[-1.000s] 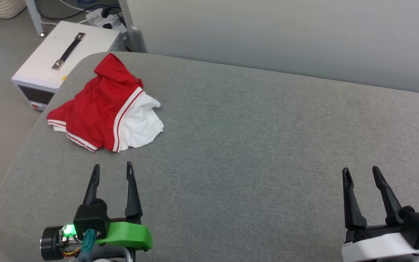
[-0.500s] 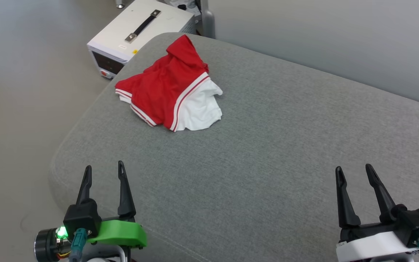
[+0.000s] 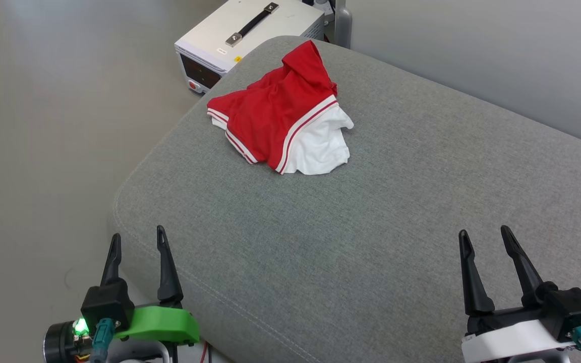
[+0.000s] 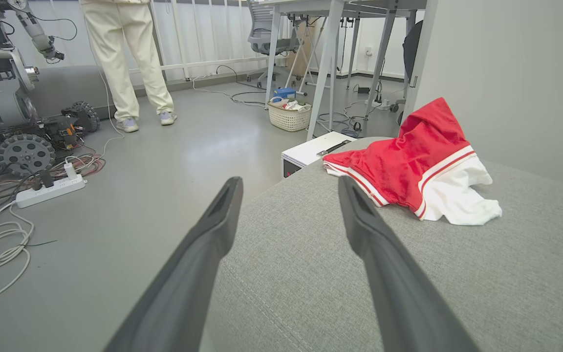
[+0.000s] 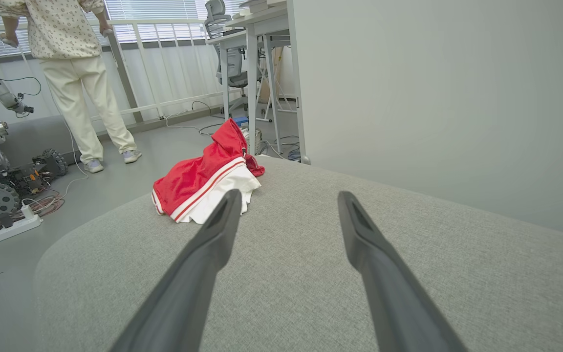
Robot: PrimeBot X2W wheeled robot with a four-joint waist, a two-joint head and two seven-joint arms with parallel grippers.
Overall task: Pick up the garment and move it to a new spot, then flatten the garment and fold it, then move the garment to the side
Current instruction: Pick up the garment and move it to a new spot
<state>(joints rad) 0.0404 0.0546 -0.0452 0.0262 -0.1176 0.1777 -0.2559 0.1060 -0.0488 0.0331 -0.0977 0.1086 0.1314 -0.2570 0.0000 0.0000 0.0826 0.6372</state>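
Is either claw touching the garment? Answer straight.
No, the garment lies crumpled on the grey cushion, and the left claw and right claw both hover open, apart from it.

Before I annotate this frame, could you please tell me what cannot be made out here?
Garment: any front print hidden in its own folds, all views.
White box: far end cut by head view's top edge.
Person: upper body cut by left wrist view's top edge.

The garment point(image 3: 280, 118) is soft, smooth cloth, matt and creased. The worktop point(image 3: 371, 227) is covered in coarse grey woven fabric with a stitched seam. The fingers point(image 4: 196, 269) look like matt dark plastic. The floor point(image 3: 43, 126) is smooth and faintly glossy.
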